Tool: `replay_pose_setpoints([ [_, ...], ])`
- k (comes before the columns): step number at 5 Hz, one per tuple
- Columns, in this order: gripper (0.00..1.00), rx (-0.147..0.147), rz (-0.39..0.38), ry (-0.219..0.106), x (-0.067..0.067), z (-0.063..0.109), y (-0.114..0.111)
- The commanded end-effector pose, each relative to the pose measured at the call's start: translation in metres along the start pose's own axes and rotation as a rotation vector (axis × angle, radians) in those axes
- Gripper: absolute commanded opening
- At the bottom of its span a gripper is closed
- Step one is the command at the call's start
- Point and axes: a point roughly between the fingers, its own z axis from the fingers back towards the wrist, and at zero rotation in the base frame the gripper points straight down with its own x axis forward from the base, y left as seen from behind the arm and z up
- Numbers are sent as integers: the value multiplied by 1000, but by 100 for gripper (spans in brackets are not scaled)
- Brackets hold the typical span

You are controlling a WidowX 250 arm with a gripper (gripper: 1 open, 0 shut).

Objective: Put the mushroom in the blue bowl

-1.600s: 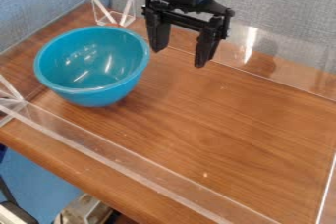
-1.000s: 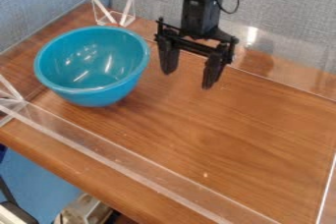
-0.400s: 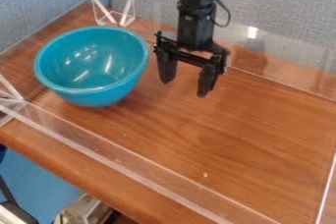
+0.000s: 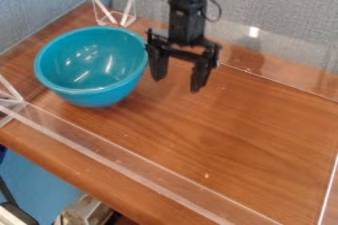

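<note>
Beside the bowl (image 4: pixel 90 64) on the desk (image 4: pixel 224 130), the gripper (image 4: pixel 179 69) hangs with fingers apart and empty; no mushroom shows (perhaps hidden), so the task looks unstarted.

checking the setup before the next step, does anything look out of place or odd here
One thing: no mushroom shows anywhere in this view. The blue bowl sits upright and looks empty, and the gripper is open beside it, holding nothing. No spills or damage visible on the wooden table.

A wooden table (image 4: pixel 224 130), rimmed by clear walls (image 4: pixel 158 175), bears the blue bowl (image 4: pixel 90 65).
</note>
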Motion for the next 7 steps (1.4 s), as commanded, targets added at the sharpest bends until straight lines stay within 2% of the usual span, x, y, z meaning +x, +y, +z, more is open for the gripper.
replay_pose_setpoints([
  [1, 100, -8, 35, -94, 3, 30, -3],
  [3, 100, -12, 82, -100, 5, 29, -8],
  [5, 100, -11, 120, -101, 18, 15, -9],
  [7, 100, 0, 35, -87, 28, 3, -12],
])
